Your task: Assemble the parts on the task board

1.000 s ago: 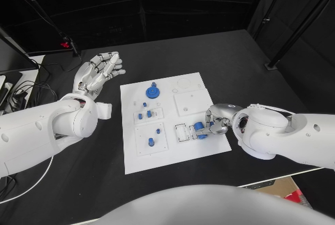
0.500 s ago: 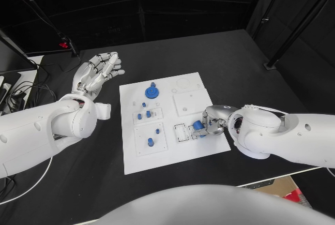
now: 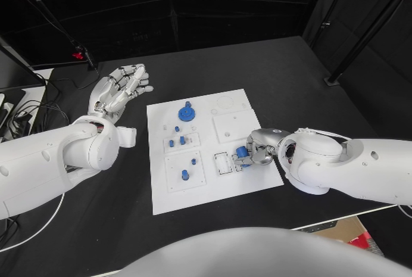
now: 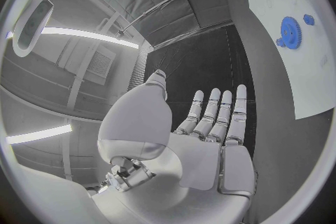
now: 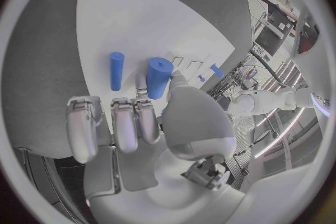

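Right hand [image 3: 258, 151]: closed on a thick blue peg [image 5: 158, 77], pinched between thumb and a finger over the near right part of the board [image 3: 215, 190], beside a small frame [image 3: 223, 162]. Judged as mid-placement: carrying the peg to its seat, not yet let go. To do it well, bring the peg upright before lowering, since it looks tilted in the right wrist view; line its end up with the seat first, then press straight down without twisting. Go slowly near the thin peg [image 5: 116, 71] lying on the board just beside it, so as not to knock it away. Hold the pinch until the peg stands on its own, then open wide and lift straight off. Cannot tell whether the peg's far end already touches the board, nor which opening is meant for it. On the grip: thumb on one side of the peg, a finger on the other, remaining fingers curled in a row next to it with nothing in them, clear of the board. Left hand [image 3: 120, 89]: open and holding nothing, fingers straight and close together, raised above the table [image 3: 283, 74] to the left of the board, well apart from the gear [image 3: 188, 113] and the other blue parts standing further up the board.
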Available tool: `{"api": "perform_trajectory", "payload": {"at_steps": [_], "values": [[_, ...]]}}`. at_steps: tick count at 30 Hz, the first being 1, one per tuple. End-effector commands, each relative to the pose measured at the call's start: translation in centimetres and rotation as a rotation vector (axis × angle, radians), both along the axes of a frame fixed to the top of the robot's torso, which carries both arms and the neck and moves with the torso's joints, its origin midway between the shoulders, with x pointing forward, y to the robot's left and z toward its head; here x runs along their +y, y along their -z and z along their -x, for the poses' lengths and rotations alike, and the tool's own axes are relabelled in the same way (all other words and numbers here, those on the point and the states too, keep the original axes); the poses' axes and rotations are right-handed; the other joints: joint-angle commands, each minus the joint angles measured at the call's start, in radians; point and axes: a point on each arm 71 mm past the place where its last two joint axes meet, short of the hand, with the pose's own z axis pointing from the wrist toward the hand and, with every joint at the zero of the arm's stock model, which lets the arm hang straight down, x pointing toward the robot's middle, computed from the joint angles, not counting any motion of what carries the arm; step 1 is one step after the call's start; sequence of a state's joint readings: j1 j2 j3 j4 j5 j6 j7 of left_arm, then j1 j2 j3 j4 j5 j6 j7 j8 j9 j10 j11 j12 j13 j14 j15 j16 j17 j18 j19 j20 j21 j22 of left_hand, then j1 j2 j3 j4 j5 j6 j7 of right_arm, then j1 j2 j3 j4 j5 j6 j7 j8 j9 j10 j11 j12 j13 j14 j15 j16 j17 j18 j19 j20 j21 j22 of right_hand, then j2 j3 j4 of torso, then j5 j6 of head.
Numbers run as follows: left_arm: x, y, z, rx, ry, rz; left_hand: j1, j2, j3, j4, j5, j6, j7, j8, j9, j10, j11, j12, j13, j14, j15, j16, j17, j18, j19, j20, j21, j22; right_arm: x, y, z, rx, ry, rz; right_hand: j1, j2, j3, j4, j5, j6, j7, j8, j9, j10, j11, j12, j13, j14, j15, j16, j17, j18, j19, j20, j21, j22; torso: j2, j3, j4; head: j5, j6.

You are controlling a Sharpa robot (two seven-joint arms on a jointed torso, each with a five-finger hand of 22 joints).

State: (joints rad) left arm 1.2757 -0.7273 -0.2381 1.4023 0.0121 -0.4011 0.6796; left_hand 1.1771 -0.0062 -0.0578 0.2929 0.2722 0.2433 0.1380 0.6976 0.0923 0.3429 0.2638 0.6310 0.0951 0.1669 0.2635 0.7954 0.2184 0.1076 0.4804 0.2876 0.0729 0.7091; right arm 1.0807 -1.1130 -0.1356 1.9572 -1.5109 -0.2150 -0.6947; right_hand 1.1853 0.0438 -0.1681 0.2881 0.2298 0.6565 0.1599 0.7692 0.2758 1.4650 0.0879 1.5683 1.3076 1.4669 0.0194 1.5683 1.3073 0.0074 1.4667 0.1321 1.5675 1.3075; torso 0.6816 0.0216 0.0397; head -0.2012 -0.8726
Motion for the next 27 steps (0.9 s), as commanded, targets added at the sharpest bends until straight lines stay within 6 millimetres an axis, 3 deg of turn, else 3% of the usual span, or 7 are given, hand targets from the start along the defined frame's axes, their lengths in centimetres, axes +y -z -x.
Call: {"api": "perform_trajectory", "payload": {"at_steps": [1,6,19,27], "values": [[-0.1,-0.7,0.1,-0.08,0.012,0.031,0.001,0.01,-0.001,0.0,0.006,-0.008,0.16,0.004,-0.001,-0.007,-0.002,0.005,-0.002,-0.006,-0.002,0.005,-0.001,-0.017,0.005,0.001,0.002,-0.002,-0.2,0.8,0.4,0.052,0.012,0.011,0.028,0.013,-0.006,0.003,0.012,-0.014,0.006,-0.083,-0.082,0.106,0.01,0.003,0.263,0.104,0.013,0.002,0.263,-0.007,0.104,0.009,0.003,0.263,0.0,-0.0001,-0.0001,0.0,0.0],[0.0,-0.7,0.1,-0.08,0.011,0.031,0.001,0.011,-0.002,0.0,0.006,-0.009,0.16,0.005,-0.002,-0.008,-0.002,0.007,-0.003,-0.006,-0.002,0.006,-0.003,-0.017,0.005,0.001,0.002,-0.002,-0.2,0.9,0.5,0.076,0.035,-0.037,0.11,0.039,0.007,-0.004,0.053,-0.018,0.016,-0.148,-0.121,0.106,0.019,0.003,0.263,0.104,0.022,0.002,0.263,-0.007,0.104,0.017,0.003,0.263,-0.001,-0.0002,-0.0006,0.003,0.0],[0.2,-0.6,0.2,-0.076,0.008,0.029,0.001,0.011,-0.002,0.0,0.006,-0.009,0.16,0.005,-0.002,-0.008,-0.002,0.007,-0.003,-0.006,-0.002,0.006,-0.003,-0.017,0.005,0.001,0.002,-0.002,-0.5,0.4,0.9,0.072,0.135,-0.248,0.22,0.066,0.031,-0.021,0.132,0.03,0.026,-0.202,-0.156,0.106,0.029,0.003,0.263,0.104,0.03,0.002,0.263,-0.007,0.104,0.025,0.003,0.263,0.0,-0.0001,-0.0005,0.004,0.0],[0.2,-0.5,0.2,-0.073,0.008,0.029,0.001,0.012,-0.003,0.0,0.006,-0.01,0.16,0.005,-0.002,-0.008,-0.002,0.008,-0.003,-0.006,-0.002,0.007,-0.004,-0.017,0.004,0.001,0.002,-0.002,-1.1,-0.2,1.4,0.064,0.239,-0.418,0.275,0.075,0.052,-0.035,0.173,0.072,0.019,-0.227,-0.172,0.106,0.025,0.003,0.263,0.104,0.025,0.002,0.263,-0.007,0.104,0.023,0.003,0.263,0.0,-0.0001,-0.0013,0.007,0.0]]}}
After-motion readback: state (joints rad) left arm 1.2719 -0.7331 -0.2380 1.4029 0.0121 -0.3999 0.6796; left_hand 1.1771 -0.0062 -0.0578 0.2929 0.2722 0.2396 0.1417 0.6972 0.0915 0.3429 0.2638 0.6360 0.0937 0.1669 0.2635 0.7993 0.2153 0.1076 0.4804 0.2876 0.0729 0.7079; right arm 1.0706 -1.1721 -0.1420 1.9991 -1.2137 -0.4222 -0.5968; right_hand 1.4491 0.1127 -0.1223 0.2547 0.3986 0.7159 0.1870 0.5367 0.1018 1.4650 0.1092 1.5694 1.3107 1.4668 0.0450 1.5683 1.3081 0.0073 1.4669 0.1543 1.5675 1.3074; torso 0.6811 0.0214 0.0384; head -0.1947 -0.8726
